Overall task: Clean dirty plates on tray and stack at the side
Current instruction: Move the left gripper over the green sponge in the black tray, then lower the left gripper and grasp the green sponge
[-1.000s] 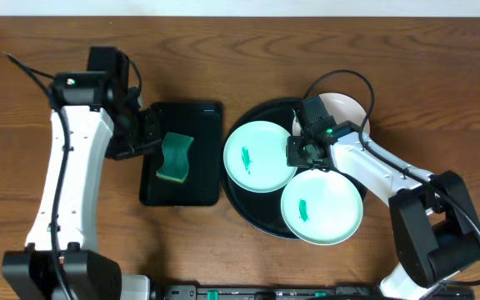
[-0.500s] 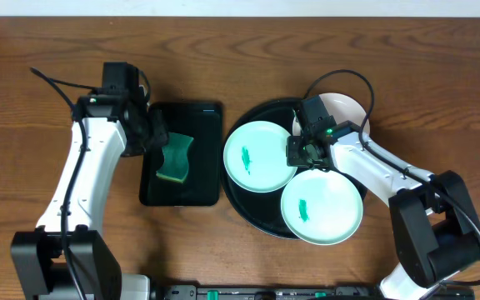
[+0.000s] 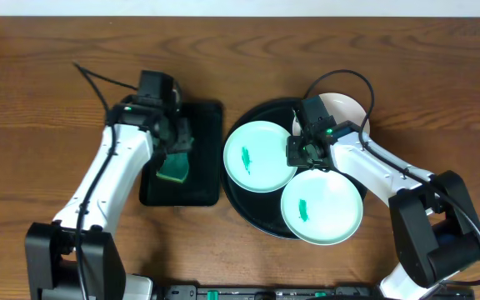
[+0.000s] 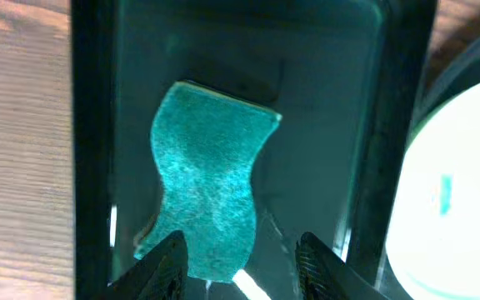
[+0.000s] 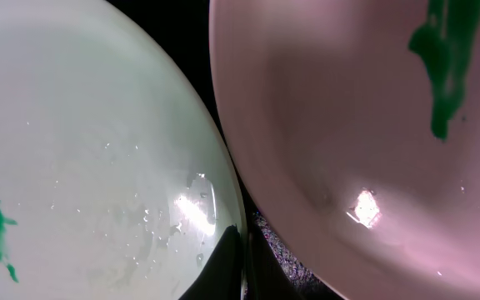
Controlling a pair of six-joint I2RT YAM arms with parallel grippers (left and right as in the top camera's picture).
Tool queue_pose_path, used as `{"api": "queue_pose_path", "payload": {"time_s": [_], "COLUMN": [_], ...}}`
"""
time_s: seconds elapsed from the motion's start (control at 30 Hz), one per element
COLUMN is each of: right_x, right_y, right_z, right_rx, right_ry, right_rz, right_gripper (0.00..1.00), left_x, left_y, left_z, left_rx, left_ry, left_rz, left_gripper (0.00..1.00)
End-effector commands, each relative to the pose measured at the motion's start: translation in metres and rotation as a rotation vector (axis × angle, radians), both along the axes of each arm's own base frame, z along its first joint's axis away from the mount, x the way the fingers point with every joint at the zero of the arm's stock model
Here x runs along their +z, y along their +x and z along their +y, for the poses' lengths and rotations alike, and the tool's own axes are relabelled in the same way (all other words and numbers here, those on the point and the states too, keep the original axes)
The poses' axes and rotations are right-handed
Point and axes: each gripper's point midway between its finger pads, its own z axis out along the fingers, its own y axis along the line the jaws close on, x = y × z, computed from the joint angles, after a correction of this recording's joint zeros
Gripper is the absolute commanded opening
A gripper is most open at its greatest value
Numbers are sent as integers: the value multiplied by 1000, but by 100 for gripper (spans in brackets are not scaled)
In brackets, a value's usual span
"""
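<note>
Your left fingers (image 4: pixel 167 265) hover spread well above the near end of the sponge (image 4: pixel 211 179); its long axis runs straight ahead of them. Beside the sponge, three smeared plates (image 3: pixel 259 156) sit on the round tray (image 3: pixel 238 200), where your right fingers (image 5: pixel 223 267), pressed together, rest at one rim.

Three smeared plates (image 3: pixel 260 156) — two mint, one white — lie on the black tray (image 3: pixel 248 204).
</note>
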Motion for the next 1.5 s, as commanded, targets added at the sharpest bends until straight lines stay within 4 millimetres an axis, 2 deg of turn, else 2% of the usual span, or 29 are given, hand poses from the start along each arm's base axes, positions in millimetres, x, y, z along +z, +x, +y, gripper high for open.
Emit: {"api": "queue_pose_path", "payload": {"time_s": [0.0,0.17,0.37,0.57,0.87,1.17,1.47], "right_x": [-3,-3,-3,-3,-4,-4,-4], "right_y": [-3,-3,-3,-3,0,1,1], "right_z": [3,3,3,3,-4,-5,-5], "right_rx": [1,1,4,3,-9,-11,-11], "right_ry": [3,2,1,-2,-39,-43,-44], "right_rz": [12,14,13,12,-4,-10,-8], "right_gripper": [2,3,5,5,8,9,15], "left_x": [-11,-21,-33,-41,-49,-74,-77], "left_y": [3,4,3,3,4,3,7], "left_z": [19,24,23,10,9,13,19], "left_rx": [75,100,95,76,73,72,82], "left_ry": [112,116,123,52,57,88,126], "left_rz": [10,35,71,95,108,165,152], "left_gripper": [44,44,48,48,47,47,47]}}
